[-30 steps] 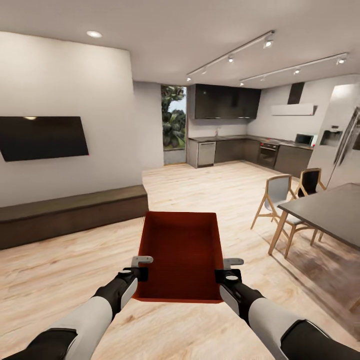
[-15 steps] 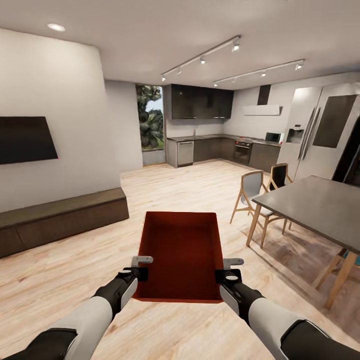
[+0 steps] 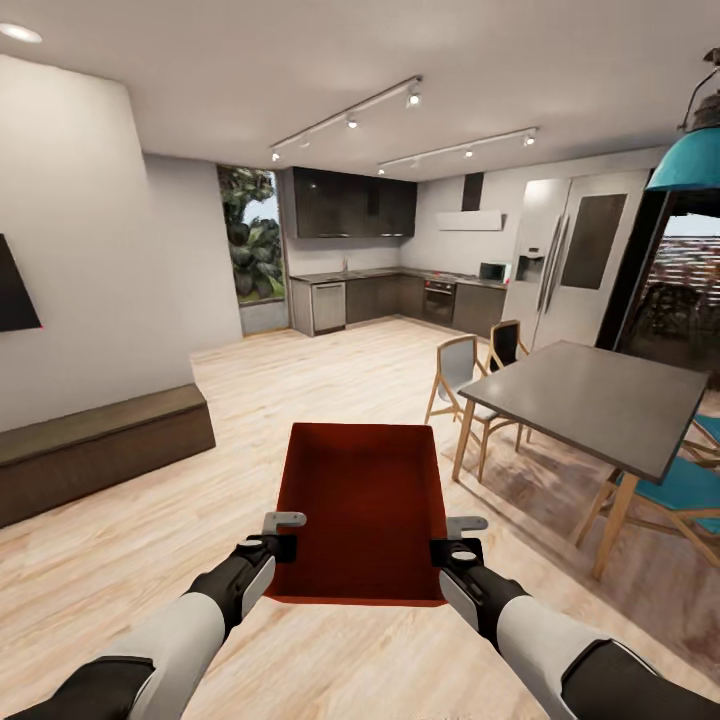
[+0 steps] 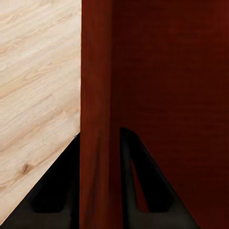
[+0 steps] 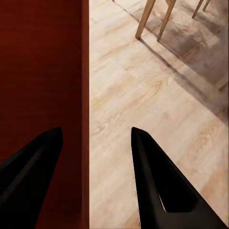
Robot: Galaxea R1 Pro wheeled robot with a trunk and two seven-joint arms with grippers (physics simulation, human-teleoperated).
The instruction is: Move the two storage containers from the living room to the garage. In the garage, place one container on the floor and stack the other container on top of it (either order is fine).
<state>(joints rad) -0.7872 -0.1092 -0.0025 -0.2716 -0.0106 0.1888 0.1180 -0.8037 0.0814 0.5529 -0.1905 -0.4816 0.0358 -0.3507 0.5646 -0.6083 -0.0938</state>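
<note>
The orange-red container (image 3: 362, 505) hangs over the light wood floor (image 3: 120, 560), carried between both arms. The left gripper (image 4: 100, 181) pinches its left wall; the right gripper (image 5: 90, 157) straddles the right wall, jaws apart. Thin, stiff walls suggest a light bin, best held at opposite rims.

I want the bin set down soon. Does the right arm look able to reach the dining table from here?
Probably not. The dining table stands well off to the right across open wood floor, and the right gripper sits at the storage container's right wall. The base would likely need to drive closer.
</note>
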